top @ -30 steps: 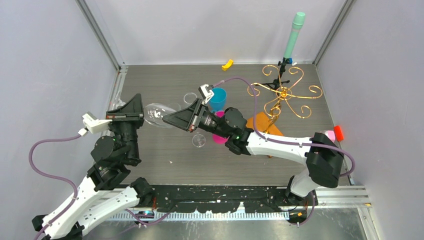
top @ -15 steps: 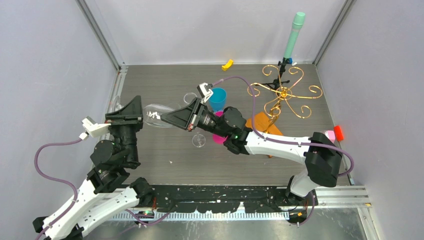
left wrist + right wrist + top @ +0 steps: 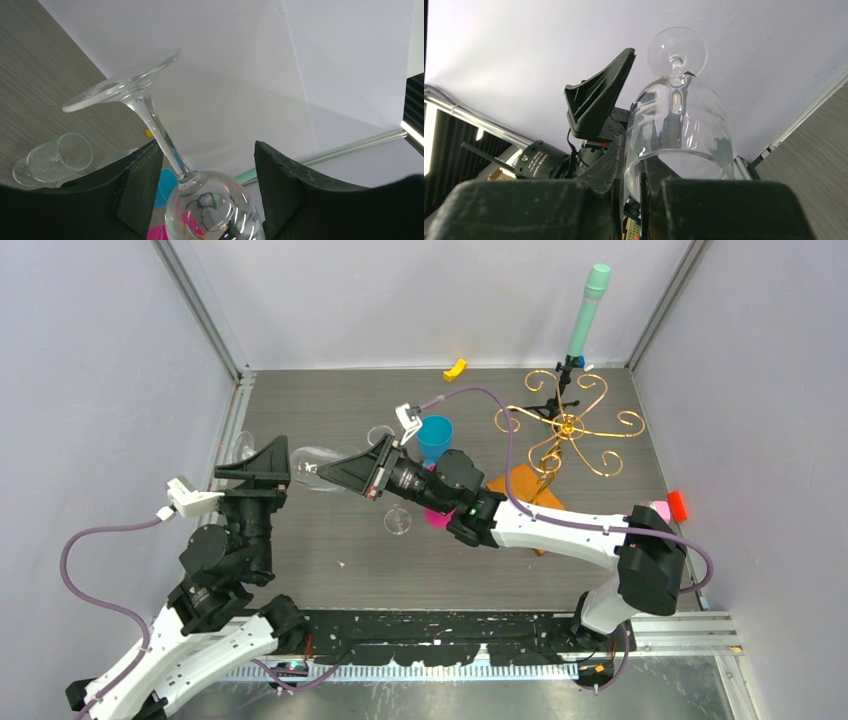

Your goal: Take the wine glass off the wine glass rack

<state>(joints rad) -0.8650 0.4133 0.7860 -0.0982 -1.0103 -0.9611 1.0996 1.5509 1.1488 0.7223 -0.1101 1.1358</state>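
- The wine glass (image 3: 313, 466) is off the wine glass rack (image 3: 567, 426). It hangs in the air on its side, well to the left of the rack, with its foot pointing left.
- The right gripper (image 3: 634, 170) holds the glass. Its two fingers are pinched almost shut on the rim of the bowl, one inside and one outside.
- The left gripper (image 3: 207, 152) is wide open and holds nothing. In the left wrist view, the thin stem and the top of the bowl sit between its two fingers. They do not seem to touch.
- In the last second, the right arm has kept the glass in about the same place. The right arm has turned its wrist a bit.
- I think this means the taking-off part is done, and the glass is being passed from one arm to the other.
- The left fingers would have to close gently, because the stem is thin and slippery.
- Below, on the table (image 3: 300, 400), are a blue cup (image 3: 435, 437) and a small clear glass (image 3: 398, 521).
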